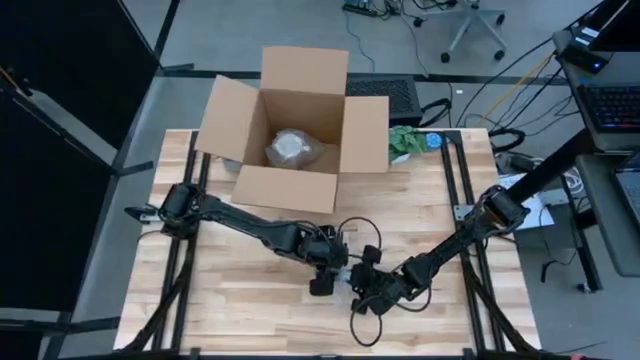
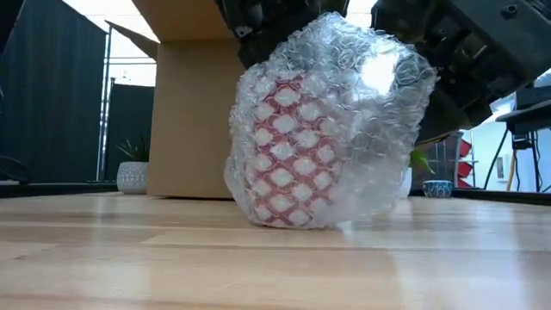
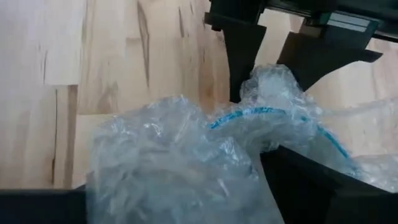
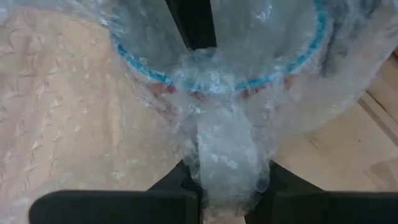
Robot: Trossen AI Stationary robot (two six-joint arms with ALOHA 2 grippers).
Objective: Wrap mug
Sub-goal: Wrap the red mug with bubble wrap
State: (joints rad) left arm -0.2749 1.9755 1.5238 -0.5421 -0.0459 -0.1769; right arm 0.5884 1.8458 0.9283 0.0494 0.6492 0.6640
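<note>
The mug [image 2: 288, 146], red-patterned with a blue rim, is seen standing on the table [image 2: 129, 258] near its front middle, swathed in bubble wrap [image 2: 344, 103]. A twisted bunch of the wrap is pinched at the rim by the right claw [image 4: 227, 186], fingers narrowed on it. The left claw [image 1: 325, 270] is pressed in from the other side; its grip cannot be told. An open cardboard box [image 1: 290, 125] is set behind, holding a wrapped bundle [image 1: 290, 150].
</note>
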